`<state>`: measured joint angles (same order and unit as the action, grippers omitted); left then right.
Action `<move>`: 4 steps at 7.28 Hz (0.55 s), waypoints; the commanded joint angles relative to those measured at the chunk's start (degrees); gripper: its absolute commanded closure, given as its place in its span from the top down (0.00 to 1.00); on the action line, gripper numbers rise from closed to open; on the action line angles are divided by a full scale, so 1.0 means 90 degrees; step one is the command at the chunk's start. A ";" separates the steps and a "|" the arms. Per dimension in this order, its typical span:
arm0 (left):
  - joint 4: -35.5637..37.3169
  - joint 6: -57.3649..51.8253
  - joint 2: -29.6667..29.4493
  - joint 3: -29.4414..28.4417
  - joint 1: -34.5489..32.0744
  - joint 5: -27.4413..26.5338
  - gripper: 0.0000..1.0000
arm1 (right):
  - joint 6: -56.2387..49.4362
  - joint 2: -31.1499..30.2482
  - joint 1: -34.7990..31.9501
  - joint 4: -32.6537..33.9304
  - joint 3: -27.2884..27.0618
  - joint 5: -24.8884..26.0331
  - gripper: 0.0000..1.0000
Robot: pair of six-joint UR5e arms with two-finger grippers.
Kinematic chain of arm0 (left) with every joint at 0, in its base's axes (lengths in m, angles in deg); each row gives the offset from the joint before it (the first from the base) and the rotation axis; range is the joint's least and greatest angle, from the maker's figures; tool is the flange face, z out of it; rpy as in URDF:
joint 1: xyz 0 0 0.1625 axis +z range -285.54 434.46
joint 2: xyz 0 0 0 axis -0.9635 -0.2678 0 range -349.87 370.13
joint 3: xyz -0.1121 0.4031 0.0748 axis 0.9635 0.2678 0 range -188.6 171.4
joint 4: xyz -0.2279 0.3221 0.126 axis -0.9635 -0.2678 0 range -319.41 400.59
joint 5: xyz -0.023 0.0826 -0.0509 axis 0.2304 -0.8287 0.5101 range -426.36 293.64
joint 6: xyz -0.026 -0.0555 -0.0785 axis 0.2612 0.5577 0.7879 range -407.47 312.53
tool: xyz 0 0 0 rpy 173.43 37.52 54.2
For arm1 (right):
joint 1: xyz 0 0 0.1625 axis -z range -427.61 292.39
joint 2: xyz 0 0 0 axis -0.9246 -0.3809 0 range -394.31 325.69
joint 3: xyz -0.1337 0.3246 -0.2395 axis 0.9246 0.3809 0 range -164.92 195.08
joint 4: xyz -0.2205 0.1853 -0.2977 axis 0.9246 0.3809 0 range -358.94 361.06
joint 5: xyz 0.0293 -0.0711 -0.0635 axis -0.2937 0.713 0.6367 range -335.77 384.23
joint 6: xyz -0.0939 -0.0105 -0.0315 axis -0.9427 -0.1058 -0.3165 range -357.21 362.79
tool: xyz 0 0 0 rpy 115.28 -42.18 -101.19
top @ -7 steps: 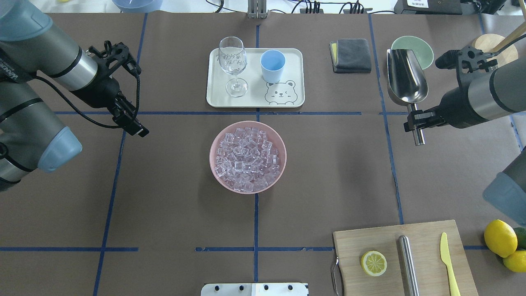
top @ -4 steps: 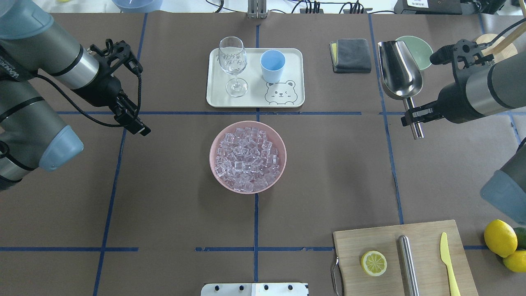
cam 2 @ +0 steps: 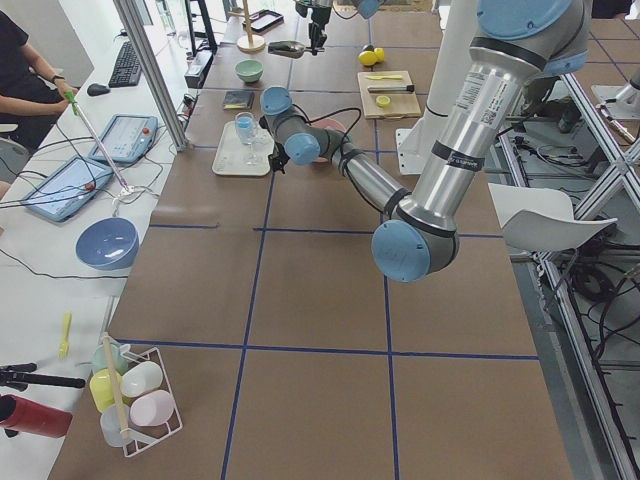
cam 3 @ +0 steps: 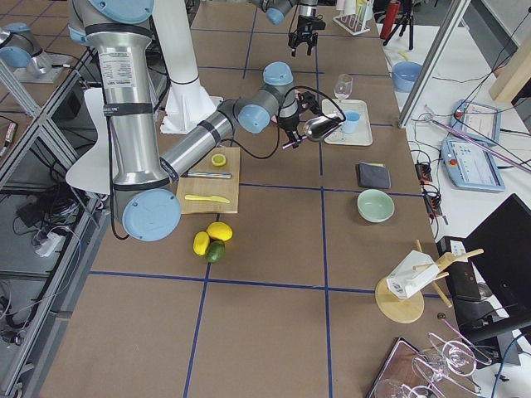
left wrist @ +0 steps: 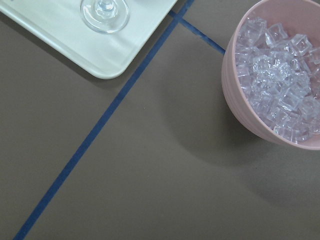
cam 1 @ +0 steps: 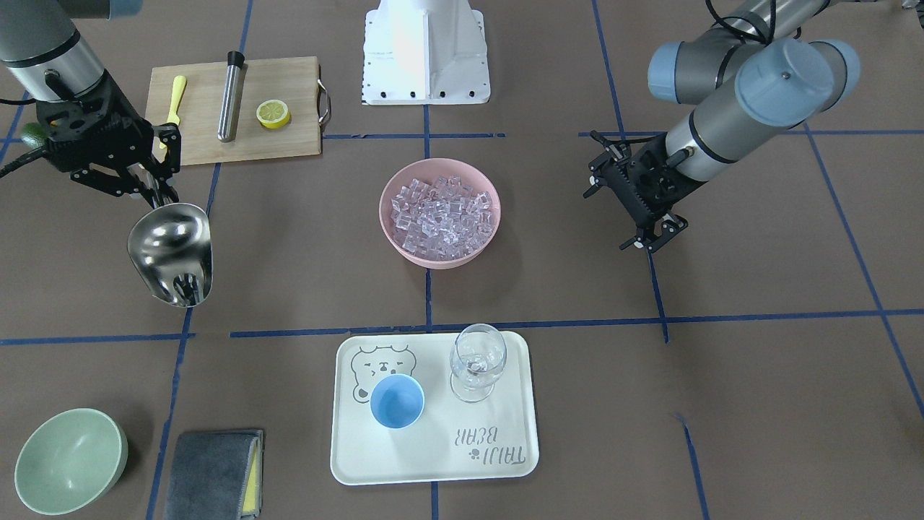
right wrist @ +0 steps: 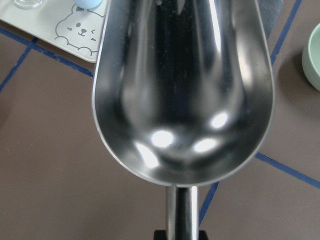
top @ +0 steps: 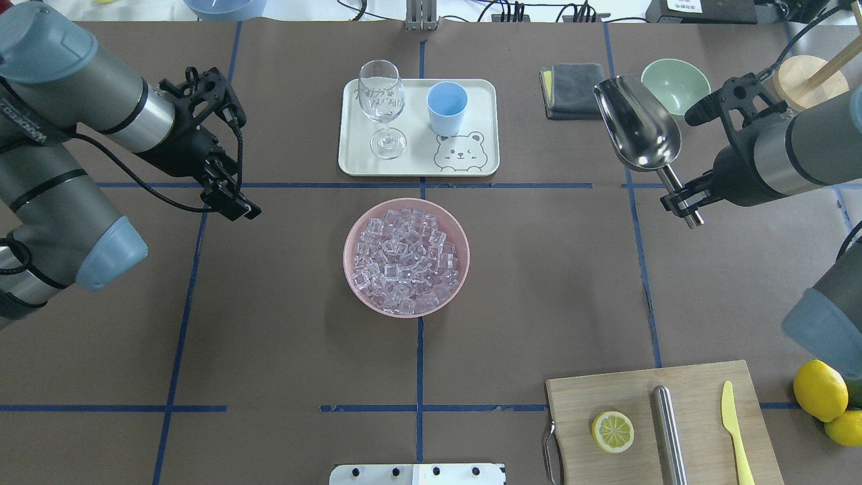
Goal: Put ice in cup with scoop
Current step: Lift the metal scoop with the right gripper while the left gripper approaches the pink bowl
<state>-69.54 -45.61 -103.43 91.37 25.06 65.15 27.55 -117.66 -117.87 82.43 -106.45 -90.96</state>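
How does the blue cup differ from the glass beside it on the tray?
The cup is opaque light blue; the glass is clear. The cup is short with no stem; the glass is taller, on a stem and foot. Both stand upright on the white tray and look empty.

Brown bench, gridded with blue tape lines. Clear, glassy ice fills a pink bowl. The cup is light blue, on a cream tray printed with a grey bear outline. The scoop is mirror-silver.
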 commanded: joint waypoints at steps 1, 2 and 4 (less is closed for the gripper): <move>-0.0536 -0.0011 0.0040 -0.0121 0.0390 -0.0480 1.00 | -0.1417 0.0004 -0.0137 0.0149 -0.0042 0.0045 0.00; -0.0546 -0.0031 0.0030 -0.0131 0.0420 -0.0511 1.00 | -0.1549 0.0004 -0.0177 0.0216 -0.0100 0.0036 0.00; -0.1651 -0.0099 0.0098 -0.0383 0.0654 -0.0928 1.00 | -0.2005 0.0236 -0.0118 0.1022 -0.0227 0.0045 0.00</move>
<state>-78.05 -46.25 -102.85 89.65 29.80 59.22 12.84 -116.97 -119.02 87.09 -107.74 -90.62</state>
